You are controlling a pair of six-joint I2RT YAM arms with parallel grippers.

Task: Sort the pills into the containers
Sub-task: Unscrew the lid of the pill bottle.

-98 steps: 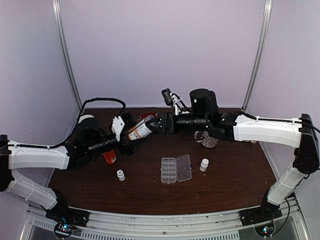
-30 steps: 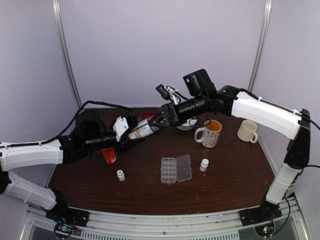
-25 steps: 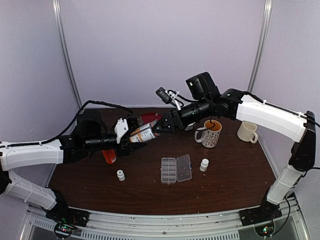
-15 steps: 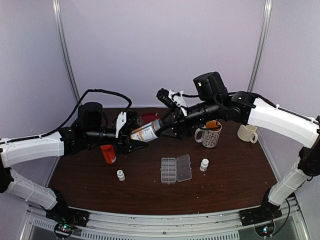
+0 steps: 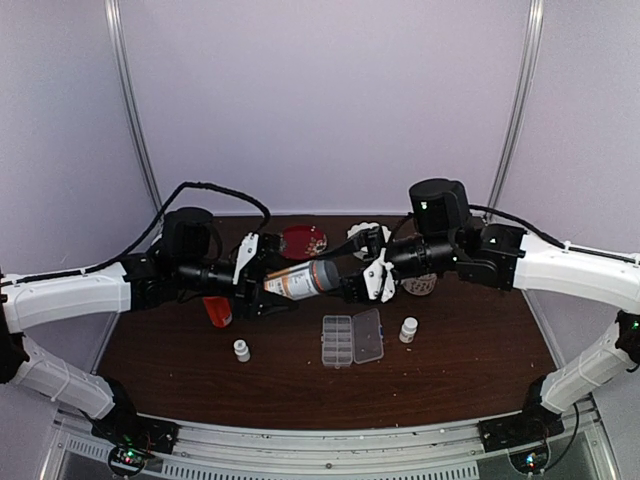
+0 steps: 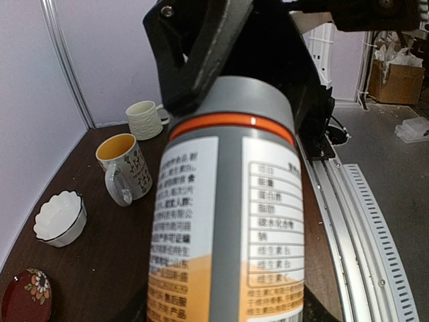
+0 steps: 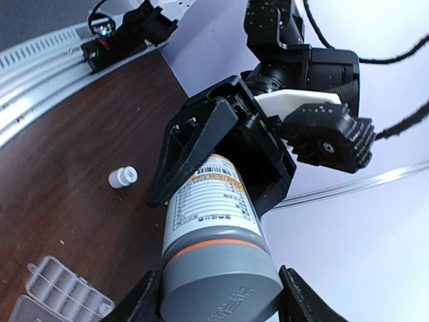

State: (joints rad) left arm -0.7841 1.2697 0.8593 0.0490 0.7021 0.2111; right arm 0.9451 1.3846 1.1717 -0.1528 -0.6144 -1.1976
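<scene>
Both arms meet over the middle of the table [image 5: 470,375], sharing one grey-capped bottle [image 5: 300,280] held on its side in the air. The left gripper [image 5: 262,287] reaches in from 9 o'clock and is clamped on the bottle's base end. The right gripper [image 5: 348,279] comes from 3 o'clock, and its fingers [image 7: 151,302] sit tight against either side of the grey cap [image 7: 221,298]. To my eye this is an uncapping hold, one arm bracing the body so the other can twist the lid. Each arm stretches almost level from its shoulder with the forearm flat and the wrist in line with the bottle, so the two grippers face each other head on. I can't see any pills anywhere, and I'd guess they are shut inside the bottle. The clear pill box [image 5: 352,338] lies on the table with its lid folded out flat, at about 5 o'clock from the bottle and well below it, ready for pouring. A small white bottle [image 5: 408,328] stands just beside the box at 3 o'clock, another [image 5: 241,349] sits off at its 9 o'clock, and an orange-red bottle [image 5: 219,312] stands under the left arm
</scene>
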